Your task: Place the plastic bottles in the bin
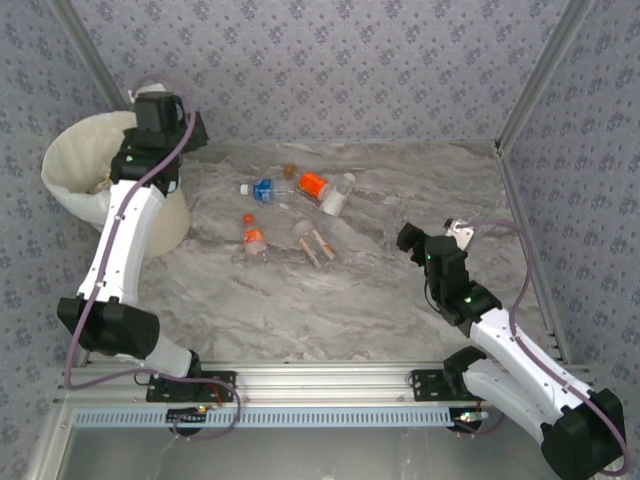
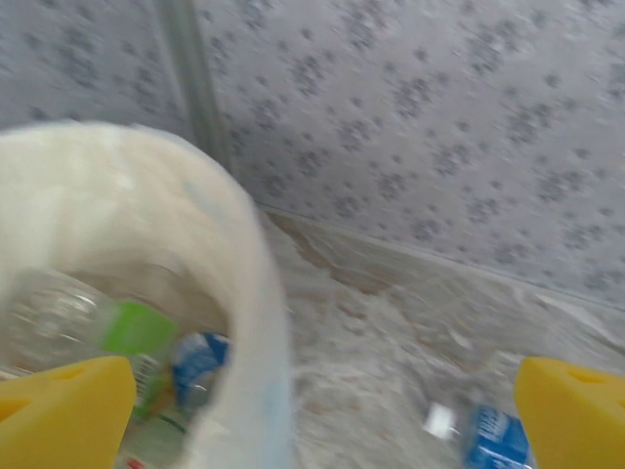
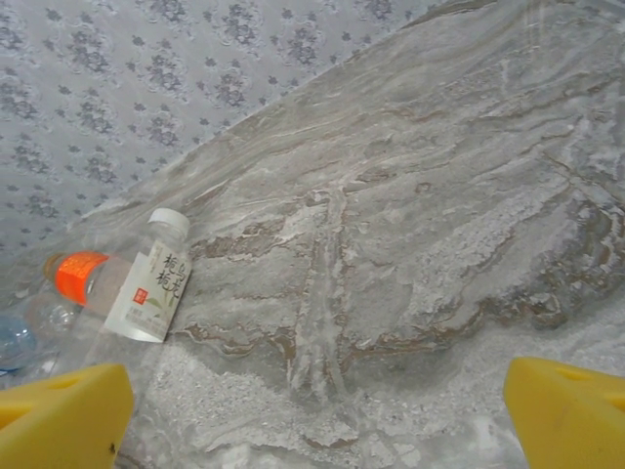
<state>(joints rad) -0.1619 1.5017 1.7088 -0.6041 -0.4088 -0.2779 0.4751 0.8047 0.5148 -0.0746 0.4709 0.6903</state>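
The bin (image 1: 70, 165), round with a white liner, stands at the far left. My left gripper (image 1: 190, 132) hangs open over its right rim, holding nothing. In the left wrist view the yellow fingers (image 2: 59, 410) straddle the bin rim (image 2: 244, 293); a green-label bottle (image 2: 137, 327) and a blue one (image 2: 200, 357) lie inside. Several plastic bottles lie mid-table: blue-label (image 1: 264, 190), orange (image 1: 312, 184), white-label (image 1: 337, 195), orange-cap (image 1: 254, 238) and a clear one (image 1: 312, 242). My right gripper (image 1: 408, 236) is open to their right, over bare table (image 3: 317, 415); the white-label bottle (image 3: 151, 283) lies ahead of it, to the left.
Patterned walls close off the back and both sides, with metal posts at the corners. A metal rail (image 1: 320, 380) carrying both arm bases runs along the near edge. The marble tabletop (image 1: 330, 310) stretches between the bottles and the rail.
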